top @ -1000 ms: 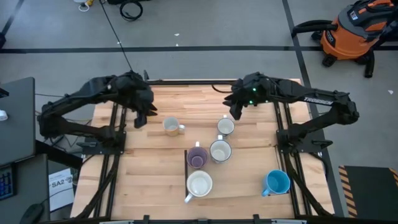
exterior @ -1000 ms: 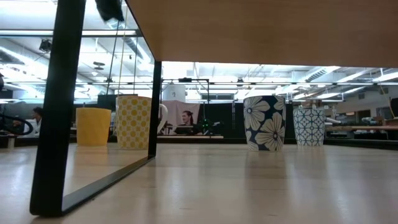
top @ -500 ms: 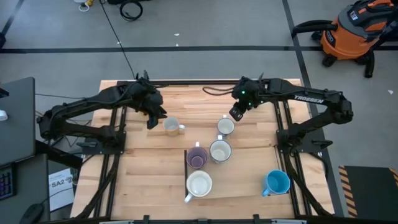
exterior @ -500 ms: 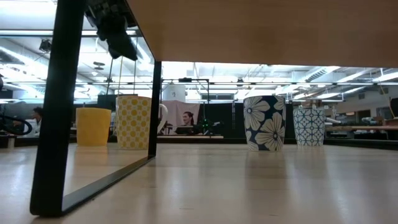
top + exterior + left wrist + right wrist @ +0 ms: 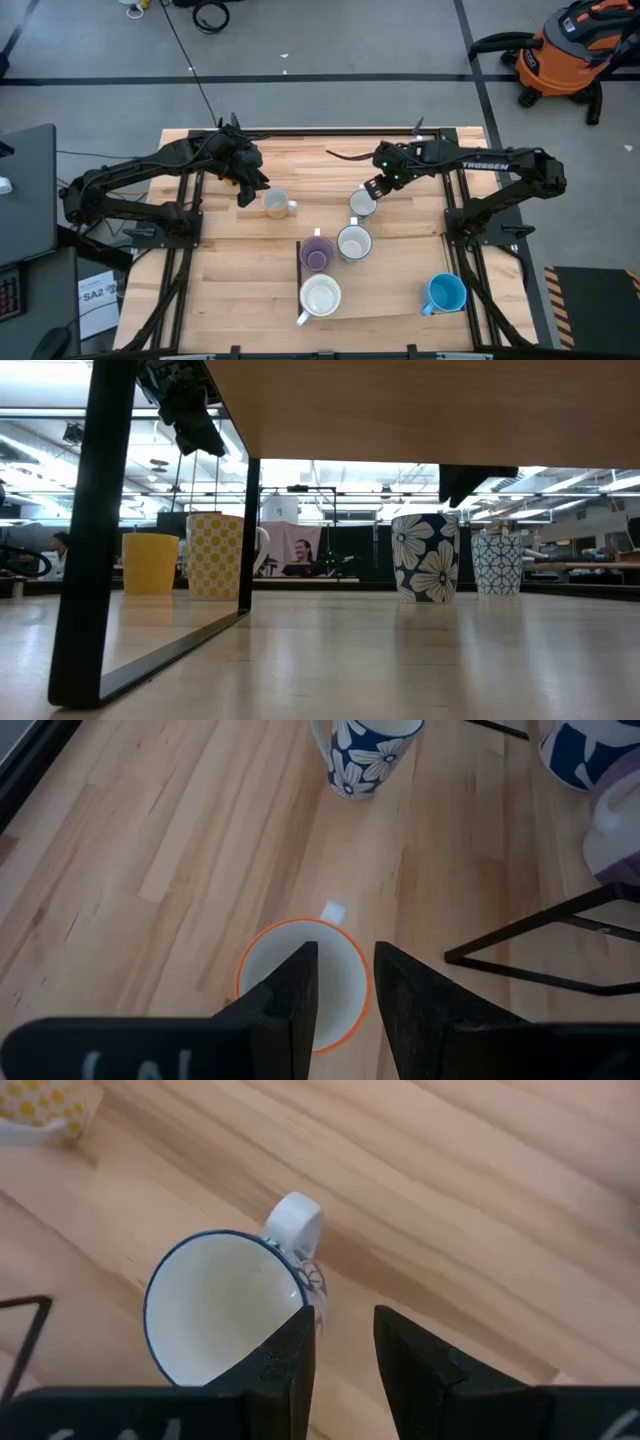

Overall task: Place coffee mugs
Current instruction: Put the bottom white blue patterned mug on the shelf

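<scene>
**Both arms over the table [image 5: 210,300], each gripper beside a mug.**

(a) Left gripper [image 5: 247,189]. You see its two dark fingers [image 5: 292,992] standing slightly apart with a narrow slit between them and nothing pinched in that slit. The orange-rimmed mug [image 5: 300,982] stands upright directly under the fingertips, pale inside, its small white handle on the far side from the gripper. One finger overlaps the mug's mouth in the left wrist view; you cannot tell whether it touches the rim. From above, this mug [image 5: 277,203] sits just beside the gripper, toward the table's middle.

(b) Right gripper [image 5: 375,187]. Its fingers [image 5: 288,1362] are likewise parted by a narrow gap and grip nothing. The blue-rimmed mug [image 5: 225,1308] stands upright just beside one fingertip, white handle pointing away from the gripper. From above, it [image 5: 362,203] lies just off the gripper's tip; contact cannot be judged.

(c) Other mugs. Beyond the right gripper's mug stands a floral mug [image 5: 353,242], touching or nearly touching the purple mug [image 5: 318,252]. A large white mug [image 5: 320,296] sits farther from both grippers, and the blue mug [image 5: 444,293] stands well apart, near the right arm's base. A black frame [image 5: 540,935] rises beside the purple mug.
</scene>
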Action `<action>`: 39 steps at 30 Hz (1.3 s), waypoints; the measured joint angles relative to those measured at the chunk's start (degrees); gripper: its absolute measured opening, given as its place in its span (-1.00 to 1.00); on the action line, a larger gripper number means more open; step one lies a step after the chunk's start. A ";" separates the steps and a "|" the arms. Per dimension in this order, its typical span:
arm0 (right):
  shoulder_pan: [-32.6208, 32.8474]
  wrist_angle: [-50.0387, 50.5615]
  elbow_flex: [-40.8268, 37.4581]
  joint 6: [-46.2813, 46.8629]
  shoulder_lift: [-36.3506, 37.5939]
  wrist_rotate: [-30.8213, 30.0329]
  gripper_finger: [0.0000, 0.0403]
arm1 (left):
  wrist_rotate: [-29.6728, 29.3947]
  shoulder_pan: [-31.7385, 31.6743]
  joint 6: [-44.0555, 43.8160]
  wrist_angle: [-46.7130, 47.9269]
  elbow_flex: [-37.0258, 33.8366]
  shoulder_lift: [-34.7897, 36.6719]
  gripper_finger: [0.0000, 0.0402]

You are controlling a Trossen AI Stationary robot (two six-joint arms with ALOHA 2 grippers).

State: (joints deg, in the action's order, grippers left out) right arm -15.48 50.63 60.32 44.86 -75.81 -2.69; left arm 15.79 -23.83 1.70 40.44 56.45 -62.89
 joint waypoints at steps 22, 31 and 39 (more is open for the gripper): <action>5.37 -8.05 -5.63 9.64 0.04 -0.69 -0.44 | -0.02 0.00 -0.05 0.02 0.00 -0.02 -0.47; 5.92 -8.11 -5.63 9.67 0.04 -3.73 -0.44 | -0.02 0.00 -0.08 0.02 0.02 -0.07 -0.47; 6.00 -8.04 -5.60 8.66 -4.88 -3.45 -0.44 | -0.02 0.00 -0.08 0.02 0.02 -0.07 -0.47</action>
State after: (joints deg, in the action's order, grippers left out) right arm -9.47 42.58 54.72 53.51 -80.69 -6.13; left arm 15.77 -23.83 1.62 40.47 56.47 -62.96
